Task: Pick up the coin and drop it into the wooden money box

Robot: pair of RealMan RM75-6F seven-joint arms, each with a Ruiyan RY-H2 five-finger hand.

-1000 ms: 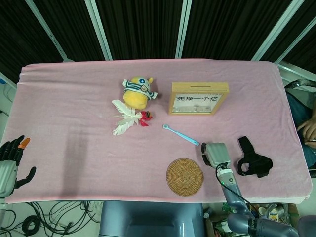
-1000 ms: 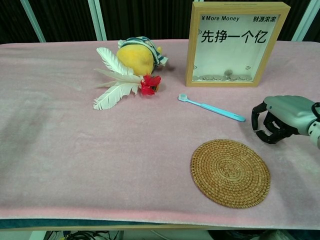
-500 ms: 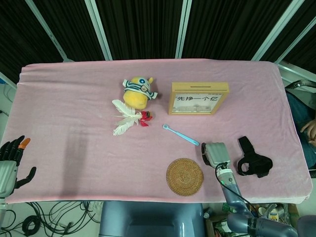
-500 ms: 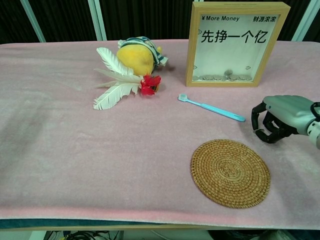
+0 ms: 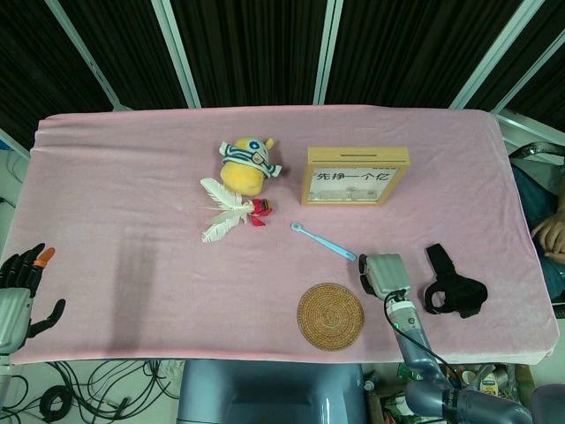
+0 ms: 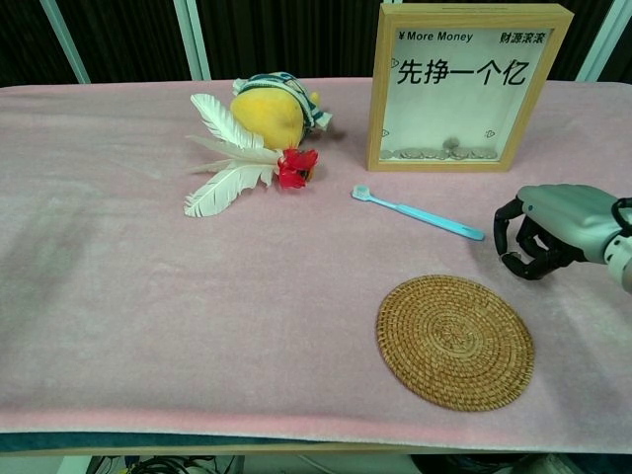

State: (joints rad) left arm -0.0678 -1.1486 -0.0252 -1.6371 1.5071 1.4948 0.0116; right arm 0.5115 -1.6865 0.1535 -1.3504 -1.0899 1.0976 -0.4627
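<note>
The wooden money box [image 5: 356, 175] stands upright at the back middle of the pink table; in the chest view the money box [image 6: 464, 87] shows several coins [image 6: 444, 152] behind its glass. No loose coin is visible on the cloth. My right hand [image 6: 548, 229] hovers low at the right, between the box and the table's front edge, fingers curled in under the palm; whether they hold anything is hidden. In the head view the right hand [image 5: 384, 276] sits just right of the woven mat. My left hand [image 5: 19, 287] hangs off the table's front left corner, fingers spread, empty.
A round woven mat [image 6: 455, 341] lies front right, beside the right hand. A light blue toothbrush [image 6: 420, 213] lies between mat and box. A yellow plush toy [image 6: 272, 111] and white feathers [image 6: 222, 158] sit back left. A black strap [image 5: 454, 287] lies at the right.
The right hand has shifted very slightly up and toward the box, fingers still curled. The left hand has not moved.
</note>
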